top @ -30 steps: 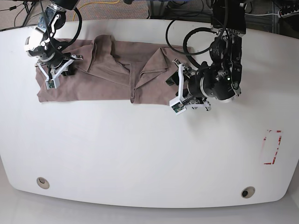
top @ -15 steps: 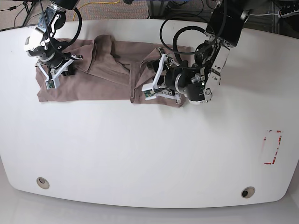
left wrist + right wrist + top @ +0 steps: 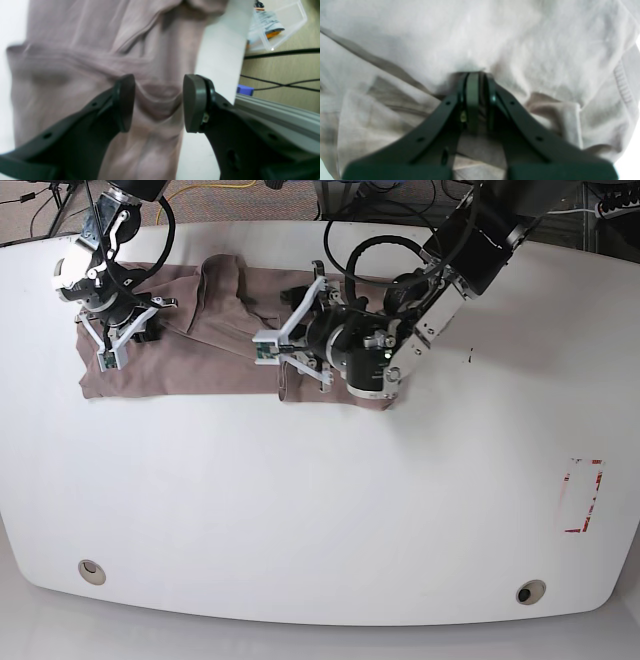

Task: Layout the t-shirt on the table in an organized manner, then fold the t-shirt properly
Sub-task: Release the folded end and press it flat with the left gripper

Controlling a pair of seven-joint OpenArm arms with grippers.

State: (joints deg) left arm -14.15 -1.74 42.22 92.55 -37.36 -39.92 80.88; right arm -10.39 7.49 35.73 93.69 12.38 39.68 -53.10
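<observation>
A: Where's the t-shirt (image 3: 200, 330) rn?

B: Far side of the table (image 3: 320, 510), toward the base view's left. Spread out wide but rumpled, w/ folds near the middle and a flap doubled over on its right part.

A: Right gripper (image 3: 122, 340)?

B: On the shirt's left end in the base view. Wrist cam shows its jaws pressed together w/ cloth bunched right at the tips, so it's pinching a bit of the t-shirt (image 3: 545, 50) (the fabric looks pale and washed out in that view).

A: And the left gripper (image 3: 285, 330)?

B: Reaching over the shirt's middle, arm stretched across from the base view's right. Its fingers (image 3: 125, 100) stand apart, not clamped. A ridge of the t-shirt (image 3: 87, 62) sits between the pads, but I can't tell if they touch it; the view's blurry.

A: Anything else on the table?

B: Red-white tape rectangle (image 3: 582, 496) at the right, well apart from the shirt, plus two grommet holes (image 3: 92, 571) near the front edge.
</observation>
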